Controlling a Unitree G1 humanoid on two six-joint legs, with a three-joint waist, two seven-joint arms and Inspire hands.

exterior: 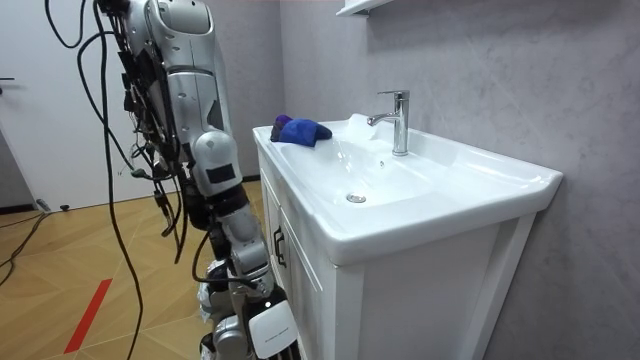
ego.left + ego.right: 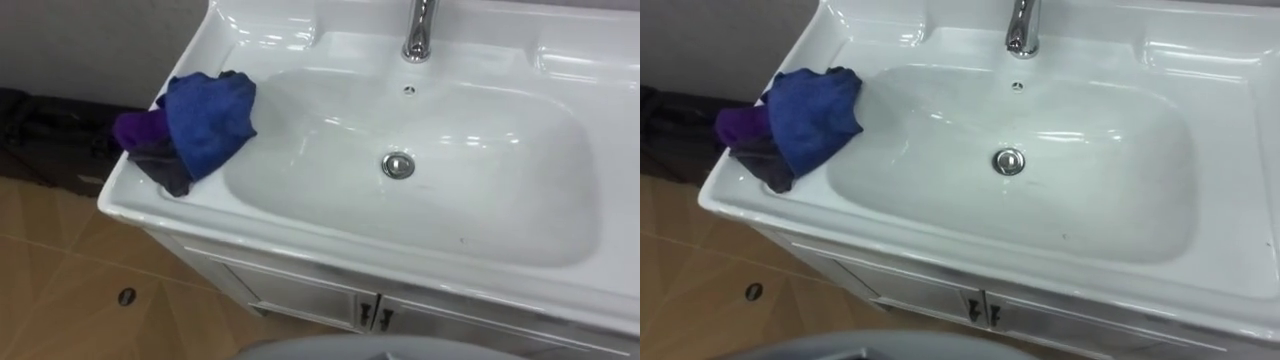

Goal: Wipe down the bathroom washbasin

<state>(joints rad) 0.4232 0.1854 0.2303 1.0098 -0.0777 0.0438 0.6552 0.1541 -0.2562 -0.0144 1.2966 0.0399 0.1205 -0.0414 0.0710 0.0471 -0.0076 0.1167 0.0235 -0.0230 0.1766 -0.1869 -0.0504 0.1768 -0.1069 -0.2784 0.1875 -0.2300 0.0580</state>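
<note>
A white basin (image 2: 300, 238) sits on a white cabinet, with its bowl, a metal drain (image 2: 398, 165) and a chrome tap (image 2: 420, 30) at the back. A bundle of cloths (image 2: 205, 120), blue on top with purple and dark grey beneath, lies on the basin's left rim and hangs slightly over the bowl's edge. In the room view the cloths (image 1: 300, 131) rest on the far corner, and I stand at the cabinet's front. My right hand (image 1: 232, 338) hangs low beside the cabinet, well below the basin.
Two cabinet doors with small dark handles (image 2: 372, 314) are below the rim. Dark bags (image 2: 45, 140) lie against the wall to the left. The wooden floor has a small round drain (image 2: 126, 296). A wall stands behind the basin.
</note>
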